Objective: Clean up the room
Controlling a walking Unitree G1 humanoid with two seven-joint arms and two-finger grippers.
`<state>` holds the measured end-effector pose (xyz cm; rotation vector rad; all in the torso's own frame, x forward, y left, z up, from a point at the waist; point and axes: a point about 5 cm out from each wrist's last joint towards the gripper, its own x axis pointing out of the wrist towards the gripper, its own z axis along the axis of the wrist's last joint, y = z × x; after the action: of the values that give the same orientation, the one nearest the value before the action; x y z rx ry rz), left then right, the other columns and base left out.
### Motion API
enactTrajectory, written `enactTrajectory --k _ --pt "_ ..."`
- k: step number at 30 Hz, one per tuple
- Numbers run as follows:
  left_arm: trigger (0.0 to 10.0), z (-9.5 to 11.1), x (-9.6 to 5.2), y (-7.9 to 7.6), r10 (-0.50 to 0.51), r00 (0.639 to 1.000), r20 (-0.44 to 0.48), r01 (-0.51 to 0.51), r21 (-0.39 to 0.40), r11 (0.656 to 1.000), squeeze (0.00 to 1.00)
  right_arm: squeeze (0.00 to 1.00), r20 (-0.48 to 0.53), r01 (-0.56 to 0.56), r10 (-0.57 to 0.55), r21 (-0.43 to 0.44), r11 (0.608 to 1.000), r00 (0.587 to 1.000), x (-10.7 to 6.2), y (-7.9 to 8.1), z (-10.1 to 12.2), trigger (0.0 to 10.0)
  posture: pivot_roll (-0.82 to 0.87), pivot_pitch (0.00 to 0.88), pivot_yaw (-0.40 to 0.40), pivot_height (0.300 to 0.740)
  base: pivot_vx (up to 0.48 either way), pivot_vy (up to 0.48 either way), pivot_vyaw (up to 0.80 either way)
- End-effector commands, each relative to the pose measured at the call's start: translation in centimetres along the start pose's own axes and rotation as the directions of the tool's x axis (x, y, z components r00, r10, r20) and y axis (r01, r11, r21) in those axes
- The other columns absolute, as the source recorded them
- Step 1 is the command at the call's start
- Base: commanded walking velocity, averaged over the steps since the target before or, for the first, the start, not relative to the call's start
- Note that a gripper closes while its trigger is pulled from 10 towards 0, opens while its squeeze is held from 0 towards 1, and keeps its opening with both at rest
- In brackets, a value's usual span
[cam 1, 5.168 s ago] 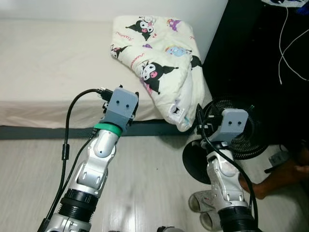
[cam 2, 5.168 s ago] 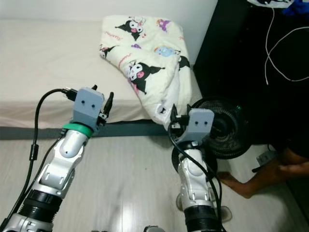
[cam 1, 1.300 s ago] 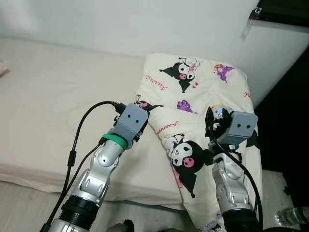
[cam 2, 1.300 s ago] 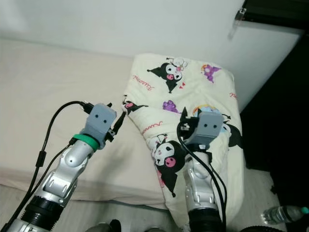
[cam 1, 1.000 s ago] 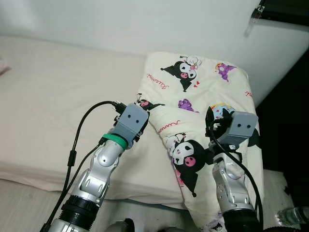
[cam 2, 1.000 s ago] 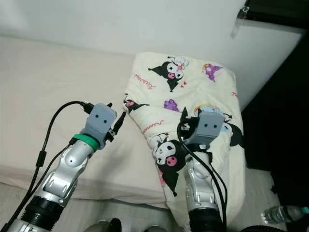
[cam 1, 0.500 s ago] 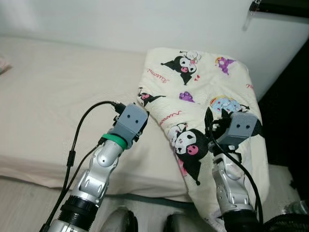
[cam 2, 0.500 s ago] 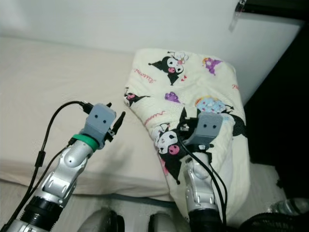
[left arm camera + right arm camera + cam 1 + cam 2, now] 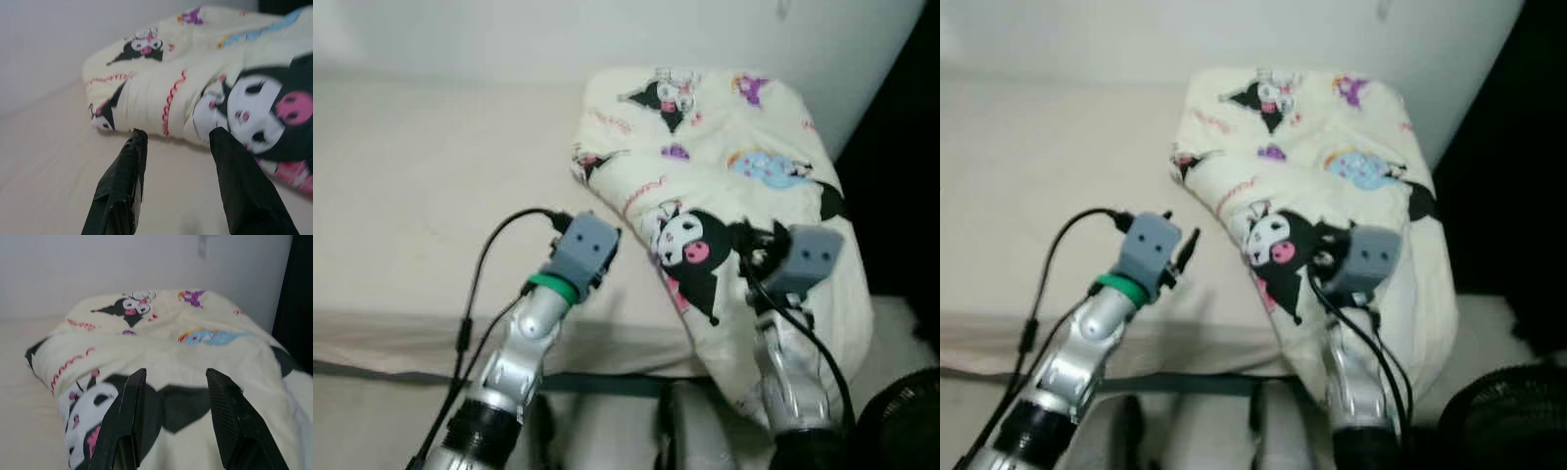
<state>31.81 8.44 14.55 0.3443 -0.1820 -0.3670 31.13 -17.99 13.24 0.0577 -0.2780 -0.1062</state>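
The pale beige mattress [image 9: 421, 196] runs from nine o'clock to the centre of the head views. Above its near edge at about nine o'clock hangs the left gripper [image 9: 173, 134], jaws spread wide and empty, aimed at the folded near edge of the quilt.

At about one o'clock lies the cream quilted comforter printed with black-and-white cartoon characters, pink noses, red lettering and small purple and blue figures [image 9: 724, 166]. It sits bunched on the right end of the mattress, against the white wall [image 9: 509, 34], with its lower part spilling off the bed's corner toward the floor.

Judging by its puffy folds, it should be soft, limp and bulky but light; it will sag and slide rather than hold shape, so one pinch would lift only a fold. A thick ridge seems the best hold: the rolled edge by the red lettering for the left, the hanging part for the right.

The right gripper [image 9: 173, 374] is at four o'clock, over the large black character face, jaws wide apart and holding nothing.
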Motion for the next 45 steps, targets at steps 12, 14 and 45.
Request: enactTrajectory --k 12,14,45 --pt "10.0 -0.4 -0.5 0.1 0.001 1.000 -0.020 -0.001 0.006 1.000 0.00 0.00 0.096 0.185 -0.176 -0.096 0.978 0.980 -0.2 -4.3 2.1 10.0 -0.09 0.095 0.059 0.585 0.000 0.000 0.00" --pt "10.0 -0.4 -0.5 0.2 0.004 1.000 -0.022 -0.004 0.005 1.000 0.00 0.00 0.142 0.302 -0.282 -0.145 0.942 0.949 -0.2 -7.1 3.1 10.0 -0.09 0.098 0.059 0.585 0.000 0.000 0.00" --pt "10.0 -0.8 -3.1 2.9 0.024 0.995 -0.097 -0.016 0.084 0.996 0.00 0.00 -0.436 0.174 -0.170 -0.030 0.984 0.884 1.0 -13.8 -3.6 10.0 0.03 0.263 0.128 0.585 0.000 0.000 0.00"
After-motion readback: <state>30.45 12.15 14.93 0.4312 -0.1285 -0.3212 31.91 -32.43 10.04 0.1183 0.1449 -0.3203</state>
